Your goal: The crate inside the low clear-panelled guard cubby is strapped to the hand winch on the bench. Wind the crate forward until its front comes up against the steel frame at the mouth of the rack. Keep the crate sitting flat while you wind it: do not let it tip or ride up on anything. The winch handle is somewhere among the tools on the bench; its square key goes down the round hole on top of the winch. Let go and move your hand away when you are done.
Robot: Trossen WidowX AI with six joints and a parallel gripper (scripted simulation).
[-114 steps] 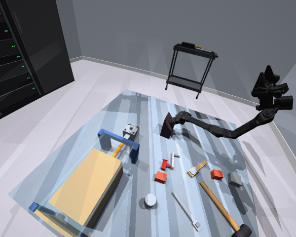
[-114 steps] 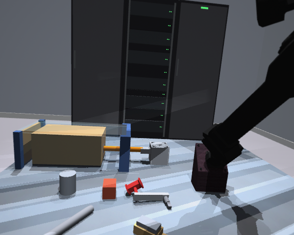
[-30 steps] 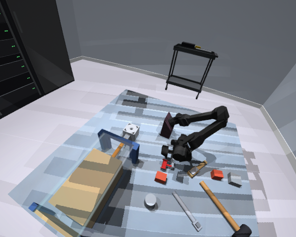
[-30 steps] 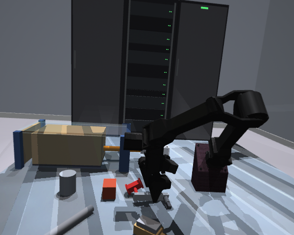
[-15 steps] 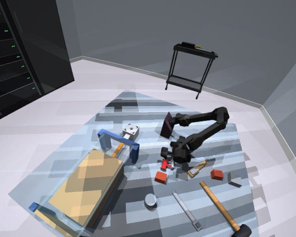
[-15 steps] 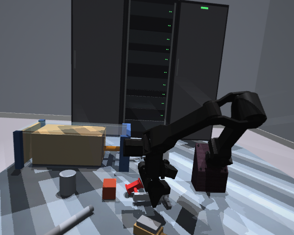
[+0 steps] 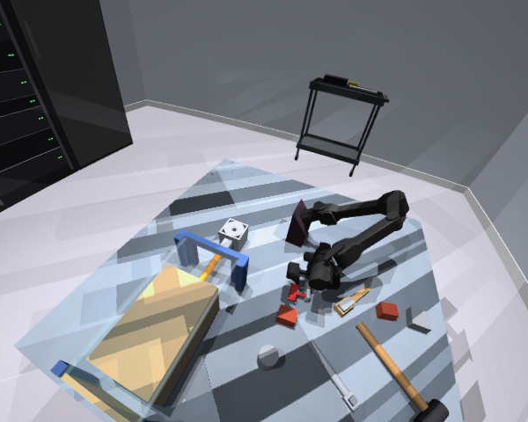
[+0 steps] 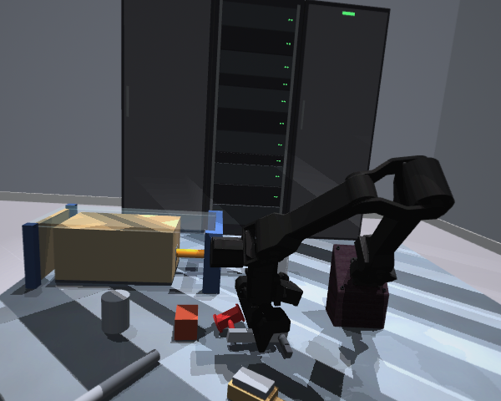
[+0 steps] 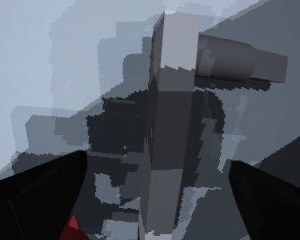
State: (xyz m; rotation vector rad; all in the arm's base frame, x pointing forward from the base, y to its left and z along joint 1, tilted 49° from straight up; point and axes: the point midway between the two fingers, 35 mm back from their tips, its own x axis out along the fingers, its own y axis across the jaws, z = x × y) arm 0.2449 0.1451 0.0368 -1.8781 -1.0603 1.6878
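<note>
The wooden crate [image 7: 157,322] [image 8: 113,254] sits flat inside the clear cubby, back from the blue frame [image 7: 240,272] [image 8: 214,278] at its mouth. An orange strap [image 7: 211,265] [image 8: 190,252] runs from it to the grey winch [image 7: 233,229], whose top hole is bare. The winch handle [image 8: 240,335] [image 9: 172,125] lies on the bench: a grey bar with a square-ended peg [image 8: 285,345] [image 9: 270,65] and what looks like its red knob [image 7: 294,293] [image 8: 229,318] [image 9: 73,230]. My gripper [image 8: 264,340] [image 9: 160,166] is open and low, fingers either side of the bar with gaps.
Near the handle are a red block [image 7: 286,316] [image 8: 185,322] and a yellow tool with a grey block [image 7: 346,305] [image 8: 253,382]. A grey cylinder [image 7: 268,356] [image 8: 115,312], a grey rod [image 7: 330,370], a mallet [image 7: 392,365], another red block [image 7: 386,310] and a grey block [image 7: 418,319] also lie around.
</note>
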